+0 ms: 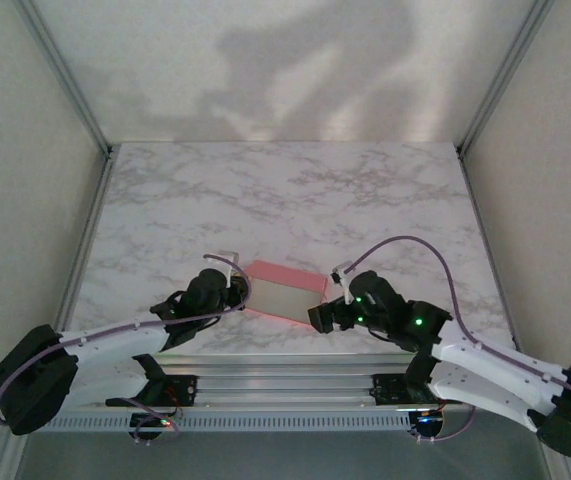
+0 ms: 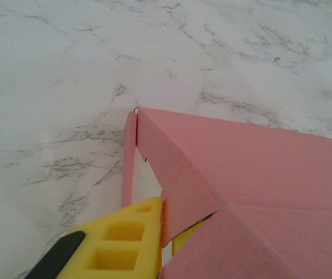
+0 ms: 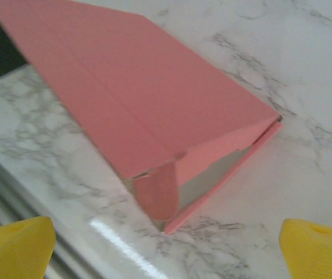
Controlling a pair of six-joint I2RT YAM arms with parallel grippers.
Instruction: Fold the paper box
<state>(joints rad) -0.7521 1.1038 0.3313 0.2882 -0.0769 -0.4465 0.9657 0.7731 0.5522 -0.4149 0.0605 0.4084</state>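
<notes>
One paper box [image 1: 283, 292] lies on my marble table [image 1: 295, 190], toward the 6 o'clock edge in the top view and turned a little, with its long sides running from about 10 o'clock to 4 o'clock. From above it is a flat rectangle with a pale, off-white middle and pink showing along the far and near edges.

In my left wrist view the paper box [image 2: 241, 168] is all pink. Broad, smooth panels meet along sharp creases, and a narrow pink strip stands at the 9 o'clock side, ending in a corner at 12 o'clock.

In my right wrist view the paper box [image 3: 154, 99] shows a wide pink top panel with a long crease down it. Its end at 5 o'clock gapes open. There a small pink flap is tucked in at the near corner, with the pale inside behind it and a thin pink lip lying on the marble below.

My left gripper [image 1: 235, 290] is at the box's 9 o'clock end. Up close, the left gripper [image 2: 168, 218] is closed down tight, and its yellow fingers [image 2: 125, 244] pinch a pink flap of the box between them.

My right gripper [image 1: 325, 313] sits at the box's 4 o'clock corner. In its own view the right gripper [image 3: 166, 250] has its jaws spread wide, with one of the yellow fingers [image 3: 14, 247] at each lower corner. It holds nothing, and the open end of the box sits just beyond the gap at 12 o'clock.
</notes>
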